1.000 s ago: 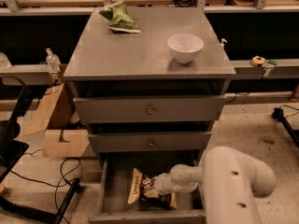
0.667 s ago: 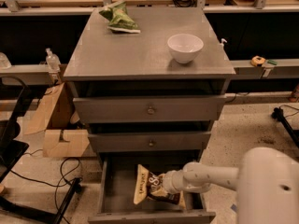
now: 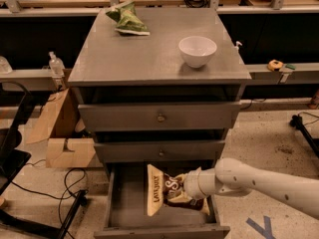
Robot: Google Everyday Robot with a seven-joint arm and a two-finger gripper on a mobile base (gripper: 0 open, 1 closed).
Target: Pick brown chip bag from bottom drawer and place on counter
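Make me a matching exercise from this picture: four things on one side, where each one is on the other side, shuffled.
Things:
1. brown chip bag
2. green chip bag
3. white bowl
4. hand

Places:
A. right side of the counter
B. at the right of the drawer, against the brown chip bag
C. back left corner of the counter
D. held up at the open bottom drawer

Pairs: 1-D, 2-C, 3-A, 4-B

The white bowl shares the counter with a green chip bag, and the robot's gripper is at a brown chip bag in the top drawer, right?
Wrong drawer. The camera view shows the gripper at the brown chip bag in the open bottom drawer. The white bowl and green chip bag are on the counter.
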